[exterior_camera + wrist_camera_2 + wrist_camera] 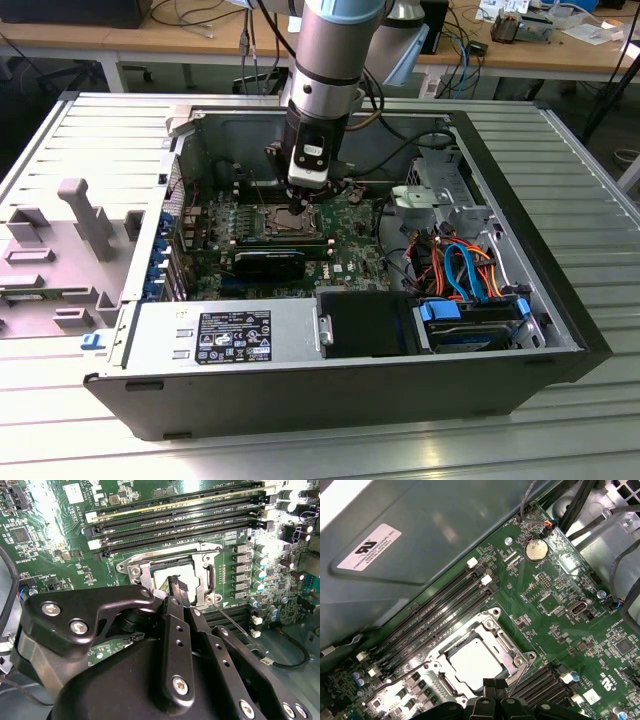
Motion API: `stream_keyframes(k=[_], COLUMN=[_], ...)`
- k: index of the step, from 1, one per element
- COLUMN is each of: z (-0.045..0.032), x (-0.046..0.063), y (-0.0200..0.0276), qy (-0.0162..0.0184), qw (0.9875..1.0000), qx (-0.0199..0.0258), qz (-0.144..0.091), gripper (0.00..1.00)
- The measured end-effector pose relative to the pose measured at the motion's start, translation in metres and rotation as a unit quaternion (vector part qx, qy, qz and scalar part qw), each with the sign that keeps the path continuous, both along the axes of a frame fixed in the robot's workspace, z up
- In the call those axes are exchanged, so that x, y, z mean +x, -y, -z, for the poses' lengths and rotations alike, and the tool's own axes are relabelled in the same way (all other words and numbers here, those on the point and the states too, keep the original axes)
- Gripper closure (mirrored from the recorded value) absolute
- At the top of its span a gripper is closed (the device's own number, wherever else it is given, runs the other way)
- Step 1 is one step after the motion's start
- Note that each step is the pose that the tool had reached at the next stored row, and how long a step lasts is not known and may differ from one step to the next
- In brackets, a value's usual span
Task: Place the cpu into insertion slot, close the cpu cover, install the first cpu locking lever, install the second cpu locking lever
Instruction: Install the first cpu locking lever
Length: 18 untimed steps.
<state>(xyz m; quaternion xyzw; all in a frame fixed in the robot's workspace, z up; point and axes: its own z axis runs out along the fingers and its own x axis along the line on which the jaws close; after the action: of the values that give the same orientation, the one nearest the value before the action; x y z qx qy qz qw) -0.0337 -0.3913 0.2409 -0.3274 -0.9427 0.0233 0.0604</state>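
Finding: tool (300,204) closed, holding nothing, at 2 o'clock edge of cpu cover (507,646) in exterior view (cpu (472,663) seated beneath).

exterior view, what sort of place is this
Probably an electronics or robotics lab: an open computer case on a slatted metal table, a robot arm over it, and wooden benches with cables behind.

A ribbed silver metal table (565,150) spans the exterior view. An open dark computer case (330,400) lies on its side at the table's centre. At nine o'clock from the case, just beside it, a pale grey moulded plastic panel (60,250) lies flat.
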Motion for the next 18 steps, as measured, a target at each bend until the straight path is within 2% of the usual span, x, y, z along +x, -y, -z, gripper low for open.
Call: stream_keyframes(k=[18], z=[0.0], x=[0.0], y=[0.0], qy=[0.0], qw=[0.9997], qx=[0.0], qz=[-0.024], gripper=[0.89])
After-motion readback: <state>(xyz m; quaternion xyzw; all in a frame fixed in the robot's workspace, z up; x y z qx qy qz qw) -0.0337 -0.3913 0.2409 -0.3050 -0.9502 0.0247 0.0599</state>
